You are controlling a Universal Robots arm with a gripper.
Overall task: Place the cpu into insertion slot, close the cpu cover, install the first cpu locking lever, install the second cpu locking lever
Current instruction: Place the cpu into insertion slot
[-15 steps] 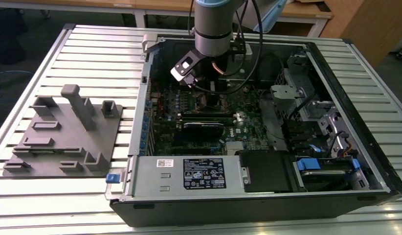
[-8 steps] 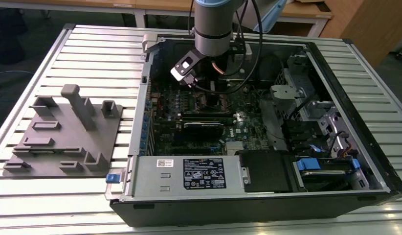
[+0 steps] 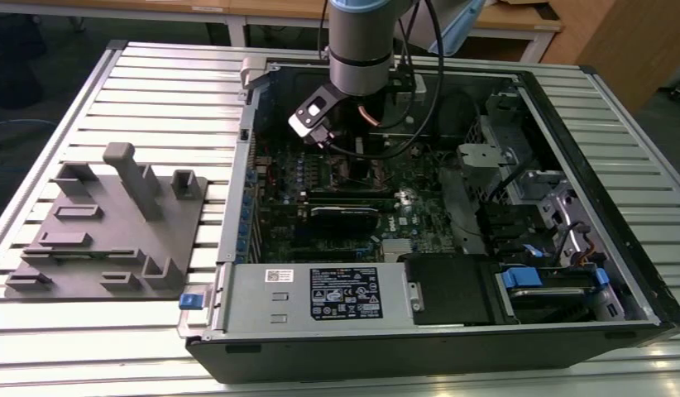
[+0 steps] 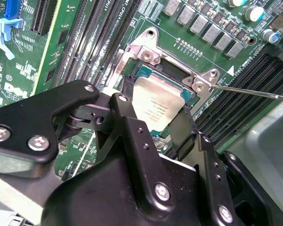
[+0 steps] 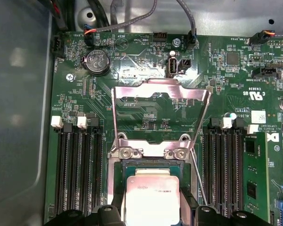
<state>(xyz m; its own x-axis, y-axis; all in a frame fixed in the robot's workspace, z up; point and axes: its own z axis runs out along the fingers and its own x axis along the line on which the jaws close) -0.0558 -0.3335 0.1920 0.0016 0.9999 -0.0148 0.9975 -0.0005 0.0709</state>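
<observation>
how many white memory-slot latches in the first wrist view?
4. Two latches sit at one side of the raised cpu cover, two at the other. Others may be hidden.

grey fixture plate (image 3: 98, 248), slatted table (image 3: 164, 91), open computer case (image 3: 428, 351)

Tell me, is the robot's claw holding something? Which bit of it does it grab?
Yes. The gripper holds the cpu by two opposite side edges, pinched between its black fingers, right at the insertion slot.
</observation>
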